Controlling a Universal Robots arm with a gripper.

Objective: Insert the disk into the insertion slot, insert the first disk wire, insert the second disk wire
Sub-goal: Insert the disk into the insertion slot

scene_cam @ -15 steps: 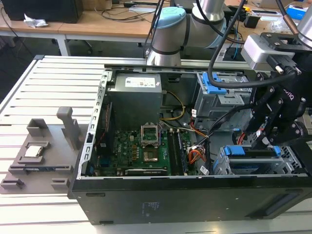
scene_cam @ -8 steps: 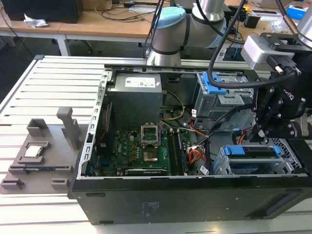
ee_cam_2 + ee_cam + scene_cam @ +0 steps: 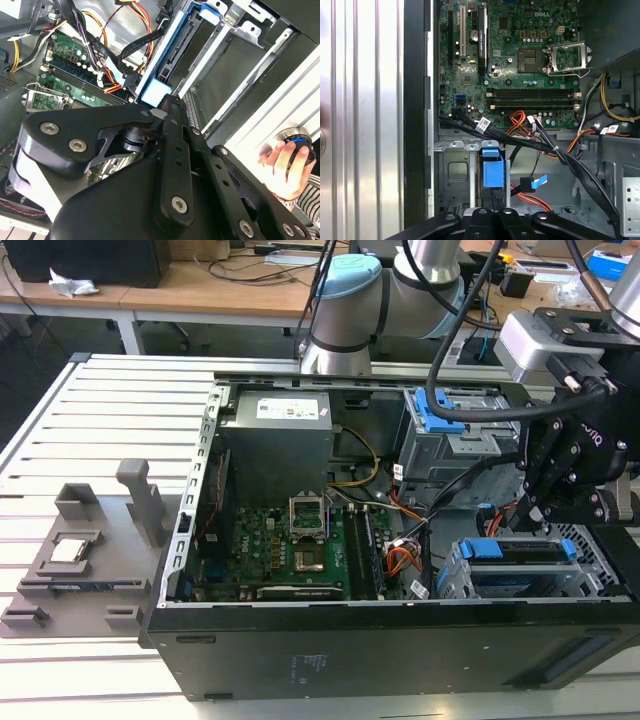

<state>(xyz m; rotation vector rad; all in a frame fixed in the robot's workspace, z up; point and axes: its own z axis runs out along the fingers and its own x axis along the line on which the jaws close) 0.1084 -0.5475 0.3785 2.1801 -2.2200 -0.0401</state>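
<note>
Whether the hand [image 3: 533,517] gripped the disk [image 3: 520,565] just below it was unclear; squaring the disk with the insertion slot [image 3: 603,552] looked key.

Exterior view high above the open case [image 3: 350,650], 2 wrist views close inside (common ground, seemingly: the motherboard [image 3: 510,50]).

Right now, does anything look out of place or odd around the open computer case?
Nothing looks spilled or damaged. One oddity: in the second wrist view a person's hand rests on a blue-topped knob just outside the case.
</note>
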